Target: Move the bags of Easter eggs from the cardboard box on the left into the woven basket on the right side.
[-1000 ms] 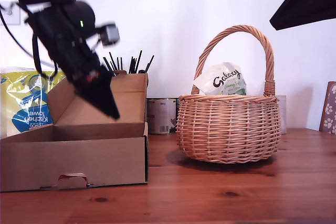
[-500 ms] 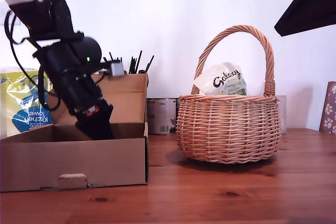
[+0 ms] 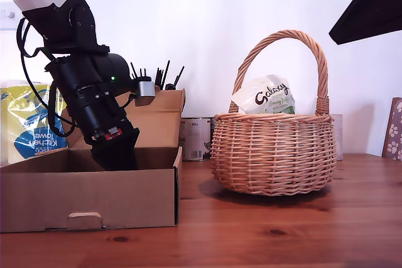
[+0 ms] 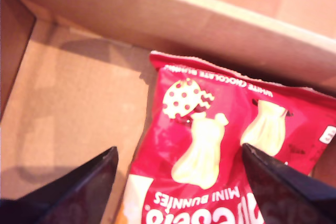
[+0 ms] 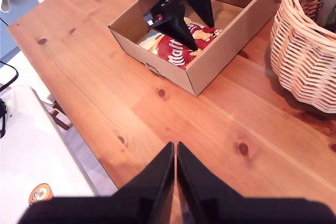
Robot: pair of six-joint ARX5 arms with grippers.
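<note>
Since the earlier frame your first end effector (image 4: 178,182) has dropped from above the lid flap down inside the cardboard box (image 3: 125,196), and its jaws now stand apart on either side of the red bag (image 4: 220,145), not yet closed on it. That bag lies flat on the box floor against one wall, with a paler patch at one end of it. Expect it to be light, soft and slippery: glossy film over loose lumpy contents, so it will likely sag and shift. You would do best to pinch across the flat middle or a crimped edge rather than a bulge. The box is plain matt corrugated card; the woven basket (image 3: 273,155), at the exterior view's right, is ribbed tan wicker with a twisted arched handle and already holds a cream-and-green bag (image 3: 264,97). Your second end effector (image 5: 176,182) hangs closed, fingers together, over the knotty wooden surface (image 5: 105,93).
</note>
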